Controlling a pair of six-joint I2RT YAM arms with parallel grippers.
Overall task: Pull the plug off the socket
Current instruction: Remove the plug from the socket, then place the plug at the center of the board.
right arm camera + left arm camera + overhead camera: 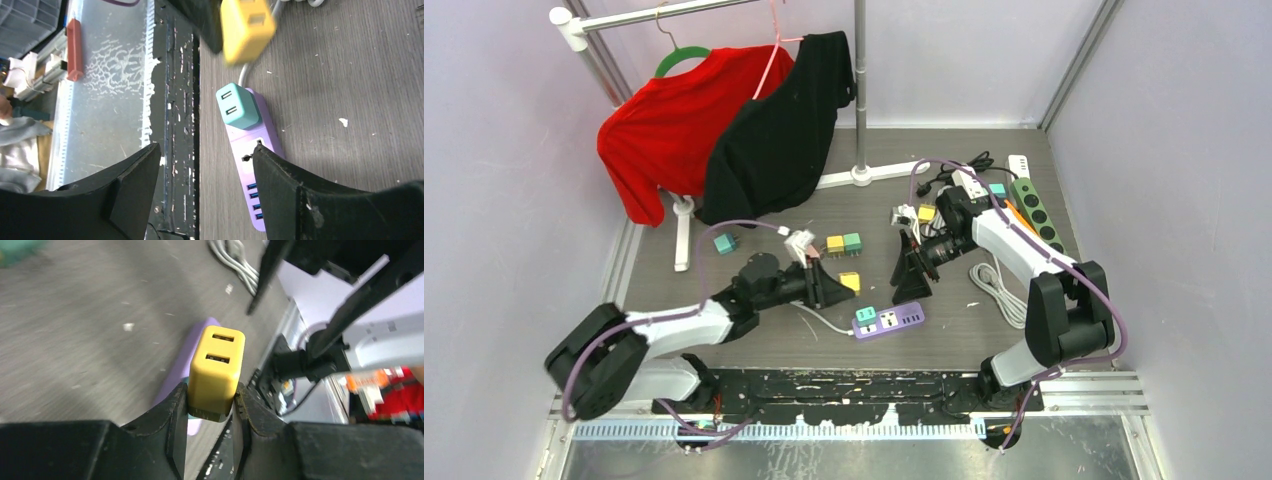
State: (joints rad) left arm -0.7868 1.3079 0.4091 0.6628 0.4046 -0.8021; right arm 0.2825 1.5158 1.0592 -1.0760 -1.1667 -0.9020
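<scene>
Above the purple power strip [889, 321], the left gripper [210, 402] clenches the yellow plug [216, 370], which hangs clear of its socket.

The pull itself looks done for this plug: its lower end is pinched between both fingers, its two ports face up and outward, and the strip lies on the table below and beyond it, not touching. A teal plug [236, 106] sits seated at the strip's cord end. The right gripper [205, 152] is released and holds nothing, its jaws spread on either side of the strip's bare sockets in its own view, just beside the yellow plug. The next move probably calls for carrying the yellow plug aside and setting it down without snagging the white cord.
</scene>
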